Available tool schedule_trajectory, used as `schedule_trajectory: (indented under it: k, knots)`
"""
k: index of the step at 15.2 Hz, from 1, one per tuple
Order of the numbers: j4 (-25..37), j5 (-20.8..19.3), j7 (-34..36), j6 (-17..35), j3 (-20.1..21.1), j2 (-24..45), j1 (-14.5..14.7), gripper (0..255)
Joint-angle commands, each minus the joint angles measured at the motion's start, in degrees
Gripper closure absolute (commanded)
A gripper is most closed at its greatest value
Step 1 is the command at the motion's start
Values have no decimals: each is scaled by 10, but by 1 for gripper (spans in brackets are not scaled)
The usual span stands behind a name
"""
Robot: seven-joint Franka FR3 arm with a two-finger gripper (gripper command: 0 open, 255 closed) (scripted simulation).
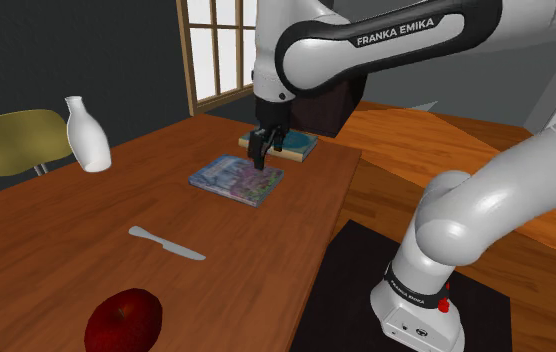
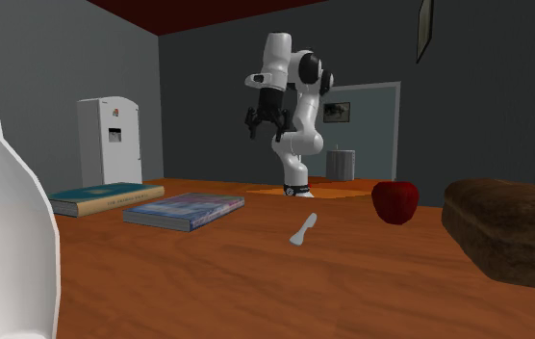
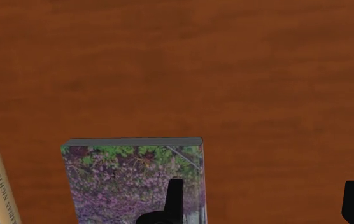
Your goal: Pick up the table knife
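The table knife (image 1: 166, 243) is a pale grey piece lying flat on the wooden table (image 1: 56, 250), towards the shoulder view's lower left. It also lies mid-table in the second exterior view (image 2: 303, 229). My black gripper (image 1: 259, 150) hangs well above the table over a flowery book (image 1: 237, 179), far from the knife. In the wrist view its fingers (image 3: 174, 200) stand wide apart with nothing between them, so the gripper (image 3: 266, 203) is open above the flowery book (image 3: 134, 181) and bare wood. From across the table the gripper (image 2: 261, 120) shows high in the air.
A teal book (image 1: 286, 147) lies beyond the flowery one. A white bottle (image 1: 86, 135) stands at the far left, a red apple (image 1: 124, 320) near the front edge. A brown loaf (image 2: 511, 231) sits beside the apple (image 2: 394, 200). A yellow chair (image 1: 11, 140) stands behind the table.
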Motion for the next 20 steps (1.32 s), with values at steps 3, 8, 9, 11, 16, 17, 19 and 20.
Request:
schedule_trajectory:
  k: [3,8,9,11,16,17,19,20]
  knots:
    - [9,0,50,65,42,65,4,0]
    - [41,-26,119,134,93,159,-1,0]
    - [50,-36,135,146,102,180,-2,0]
    - [70,-59,169,167,121,222,-5,0]
    - [136,-144,265,204,155,336,-3,0]
    - [152,-164,284,208,158,360,1,0]
    - [186,-203,323,212,160,408,12,0]
    - [204,-223,341,213,159,431,20,0]
